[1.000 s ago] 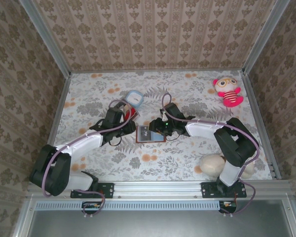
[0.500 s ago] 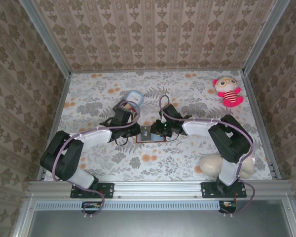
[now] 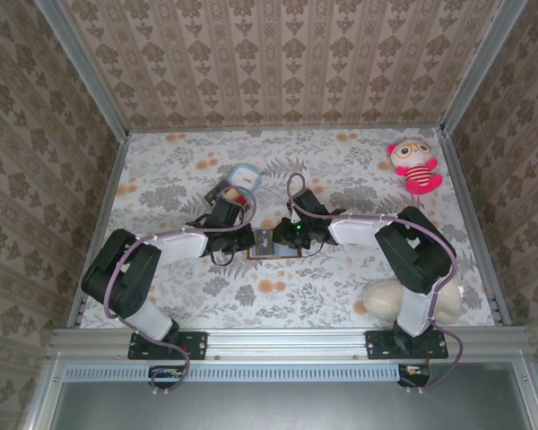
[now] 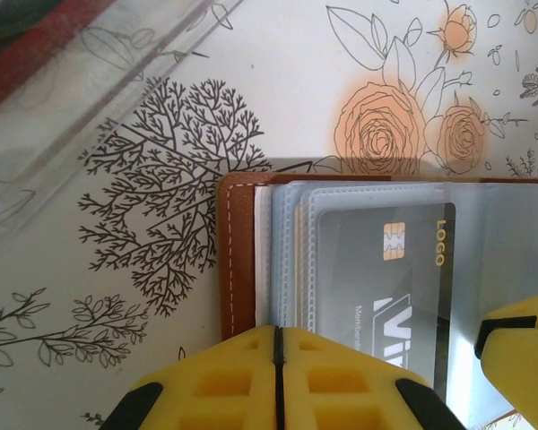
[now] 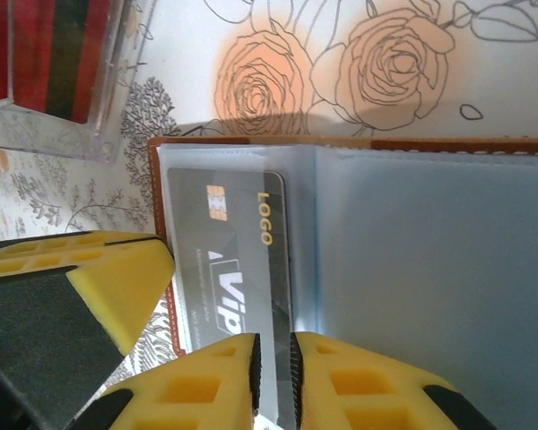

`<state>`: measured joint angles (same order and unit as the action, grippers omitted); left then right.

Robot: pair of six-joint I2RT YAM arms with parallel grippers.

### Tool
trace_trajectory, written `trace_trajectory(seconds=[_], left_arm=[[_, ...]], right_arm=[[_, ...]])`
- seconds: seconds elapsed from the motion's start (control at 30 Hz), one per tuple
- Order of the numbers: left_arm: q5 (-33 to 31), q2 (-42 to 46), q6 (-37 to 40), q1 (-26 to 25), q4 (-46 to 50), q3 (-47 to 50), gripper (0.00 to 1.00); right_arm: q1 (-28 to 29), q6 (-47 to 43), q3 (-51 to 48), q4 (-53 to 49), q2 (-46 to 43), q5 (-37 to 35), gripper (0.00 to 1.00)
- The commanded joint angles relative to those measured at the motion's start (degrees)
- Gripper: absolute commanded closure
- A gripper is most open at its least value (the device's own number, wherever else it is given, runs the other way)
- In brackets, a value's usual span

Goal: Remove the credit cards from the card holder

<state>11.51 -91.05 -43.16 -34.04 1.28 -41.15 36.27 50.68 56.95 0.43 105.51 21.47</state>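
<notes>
The brown card holder (image 3: pixel 275 247) lies open on the floral table, its light blue inner face (image 5: pixel 430 269) up and its stitched brown edge (image 4: pixel 238 260) on the left. A dark grey credit card (image 5: pixel 233 260) marked LOGO and VIP sits in the left clear sleeve (image 4: pixel 386 278). My left gripper (image 3: pixel 249 238) is shut at the holder's left edge, its yellow pads (image 4: pixel 276 358) meeting over the sleeve edges. My right gripper (image 3: pixel 287 235) is closing on the card's right edge (image 5: pixel 273 367), a thin gap between its pads.
A small clear plastic box (image 3: pixel 229 199) with red and dark items lies just behind the left gripper (image 5: pixel 54 72). A light blue square (image 3: pixel 245 177) lies beyond it. A pink doll (image 3: pixel 414 166) sits far right. A beige plush (image 3: pixel 390 300) rests near the right arm's base.
The left gripper has moved right from the clear box to the holder's left edge and shut. The right gripper is closing onto the card.
</notes>
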Motion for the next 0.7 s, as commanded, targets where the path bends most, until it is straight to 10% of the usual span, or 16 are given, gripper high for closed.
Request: trace_trajectory(seconds=[0.0, 0.67], left_arm=[[-0.9, -1.3, -1.3, -0.1, 2.9, -1.1, 0.92], [-0.3, -3.2, -0.3, 0.1, 5.2, -1.0, 0.94]], right_arm=[[0.3, -1.4, 1.1, -1.5, 1.7, 1.3, 0.8], [0.3, -0.6, 0.8, 3.7, 4.0, 6.1, 0.84]])
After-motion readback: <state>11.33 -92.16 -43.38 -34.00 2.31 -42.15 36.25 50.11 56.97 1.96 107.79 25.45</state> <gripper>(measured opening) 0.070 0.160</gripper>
